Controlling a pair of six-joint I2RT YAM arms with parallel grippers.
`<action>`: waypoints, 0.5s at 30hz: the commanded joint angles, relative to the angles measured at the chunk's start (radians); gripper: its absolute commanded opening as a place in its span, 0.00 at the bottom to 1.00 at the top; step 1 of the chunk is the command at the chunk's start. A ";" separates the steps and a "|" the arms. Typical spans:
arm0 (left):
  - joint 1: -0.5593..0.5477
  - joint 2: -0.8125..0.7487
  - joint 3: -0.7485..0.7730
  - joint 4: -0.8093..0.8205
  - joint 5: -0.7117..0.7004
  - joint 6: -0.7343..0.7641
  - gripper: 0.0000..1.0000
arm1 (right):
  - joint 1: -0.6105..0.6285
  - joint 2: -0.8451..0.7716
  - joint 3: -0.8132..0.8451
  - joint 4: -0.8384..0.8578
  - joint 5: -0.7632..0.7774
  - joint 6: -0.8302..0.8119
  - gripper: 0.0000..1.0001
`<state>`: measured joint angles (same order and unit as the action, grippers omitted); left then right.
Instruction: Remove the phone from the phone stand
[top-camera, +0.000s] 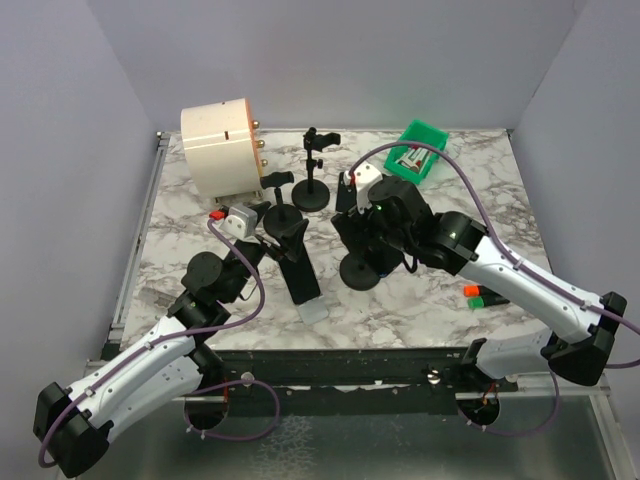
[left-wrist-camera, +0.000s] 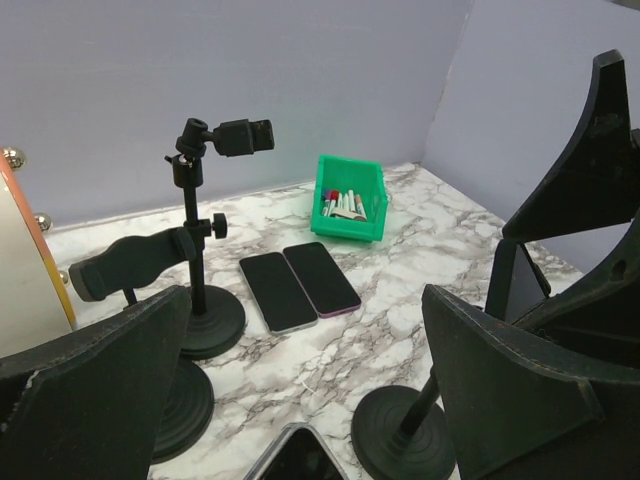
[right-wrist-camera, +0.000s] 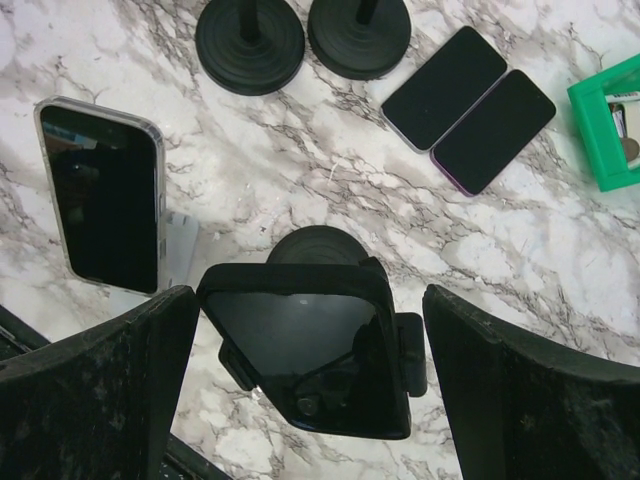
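The phone, clamped in the stand, stands steeply on end with its dark screen tilted upward, flanked by the wide-spread fingers of the right gripper; the left gripper is likewise spread and empty.

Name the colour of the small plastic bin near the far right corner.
Bright green; the small plastic bin shows best in the left wrist view.

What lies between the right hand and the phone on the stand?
Nothing: in the right wrist view, the open right hand frames the phone in its stand, and only marble table shows in both gaps.
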<state>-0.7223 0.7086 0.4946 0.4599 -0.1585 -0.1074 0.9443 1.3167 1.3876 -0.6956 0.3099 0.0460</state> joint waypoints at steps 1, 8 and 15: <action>-0.007 -0.008 -0.006 -0.021 -0.007 0.007 0.99 | 0.010 -0.041 0.043 -0.010 -0.054 -0.050 1.00; -0.006 -0.006 -0.004 -0.024 -0.009 0.006 0.99 | 0.075 -0.014 0.053 -0.069 0.083 -0.108 1.00; -0.007 0.000 -0.002 -0.027 -0.009 0.003 0.99 | 0.099 -0.009 0.028 -0.066 0.139 -0.125 1.00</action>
<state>-0.7238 0.7090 0.4946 0.4431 -0.1585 -0.1074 1.0241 1.3014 1.4200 -0.7280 0.3805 -0.0498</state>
